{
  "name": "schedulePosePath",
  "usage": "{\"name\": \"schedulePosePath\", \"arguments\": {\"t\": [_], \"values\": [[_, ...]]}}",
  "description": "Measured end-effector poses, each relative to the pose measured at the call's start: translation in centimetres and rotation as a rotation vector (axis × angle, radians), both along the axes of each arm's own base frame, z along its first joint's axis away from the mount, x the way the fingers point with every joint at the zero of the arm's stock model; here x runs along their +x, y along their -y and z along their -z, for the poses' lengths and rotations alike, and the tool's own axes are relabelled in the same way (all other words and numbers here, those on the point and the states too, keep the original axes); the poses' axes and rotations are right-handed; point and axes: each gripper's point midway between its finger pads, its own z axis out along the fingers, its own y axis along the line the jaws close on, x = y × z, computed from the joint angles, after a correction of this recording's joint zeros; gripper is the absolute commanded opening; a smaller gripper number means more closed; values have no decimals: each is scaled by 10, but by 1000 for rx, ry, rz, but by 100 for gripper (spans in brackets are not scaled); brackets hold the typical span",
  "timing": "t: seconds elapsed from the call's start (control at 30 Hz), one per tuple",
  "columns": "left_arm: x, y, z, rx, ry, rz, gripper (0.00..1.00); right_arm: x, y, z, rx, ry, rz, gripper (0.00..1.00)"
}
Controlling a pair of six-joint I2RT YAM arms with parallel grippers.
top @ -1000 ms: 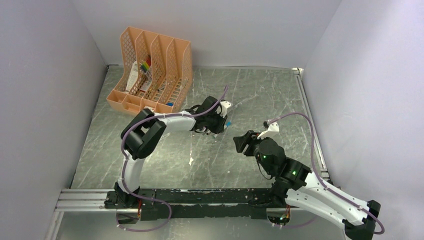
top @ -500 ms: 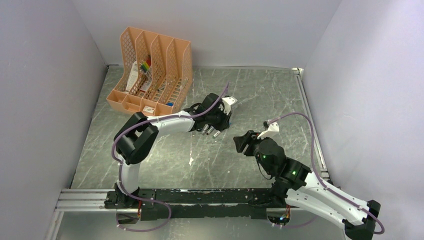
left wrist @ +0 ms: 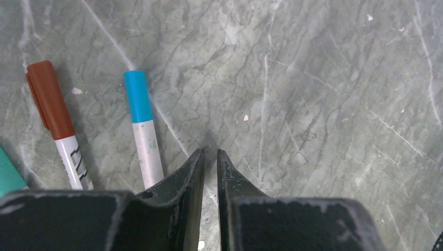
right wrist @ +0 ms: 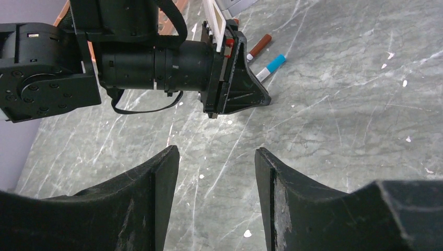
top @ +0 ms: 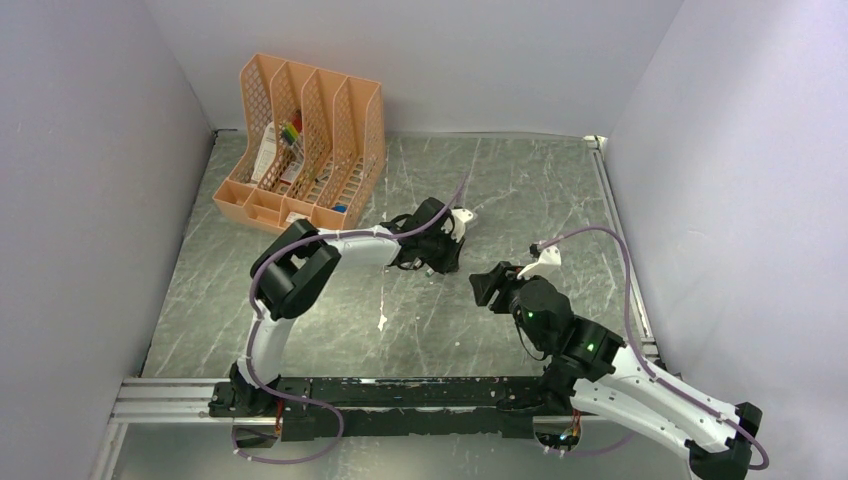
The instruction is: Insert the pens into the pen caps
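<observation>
Grey table (left wrist: 324, 104): left gripper (left wrist: 210, 152) nearly closed, empty, beside a blue-capped pen (left wrist: 142, 128). Right gripper (right wrist: 215, 151) wide, empty.

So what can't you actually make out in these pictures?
Brown-capped pen and blue-capped pen: left wrist view, their near ends are hidden behind the left arm's jaws.
Teal item: left wrist view, cut off by the left edge, so I can't tell what it is.
Orange organizer: top view, its contents are too small to identify.
</observation>
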Motion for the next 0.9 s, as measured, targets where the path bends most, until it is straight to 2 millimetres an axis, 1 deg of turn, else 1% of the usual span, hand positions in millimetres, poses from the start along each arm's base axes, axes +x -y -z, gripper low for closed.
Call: {"name": "schedulePosePath", "arguments": {"t": [0.17, 0.4, 0.63, 0.73, 0.8, 0.87, 0.9], "values": [[6, -4, 2, 30, 16, -25, 24, 0, 0, 0, 0, -1, 0, 54], [17, -12, 4, 67, 52, -79, 30, 0, 0, 0, 0, -1, 0, 55], [30, -20, 5, 79, 69, -148, 34, 0, 0, 1, -1, -2, 0, 54], [30, -23, 3, 67, 76, -169, 34, 0, 0, 0, 0, -2, 0, 54], [27, -26, -3, 46, 82, -174, 34, 0, 0, 0, 2, -1, 0, 54], [22, -25, -14, -1, 88, -169, 41, -1, 0, -1, 7, 0, 1, 55], [20, -24, -22, -26, 91, -165, 54, -1, 1, -1, 8, 0, 2, 56]]}}
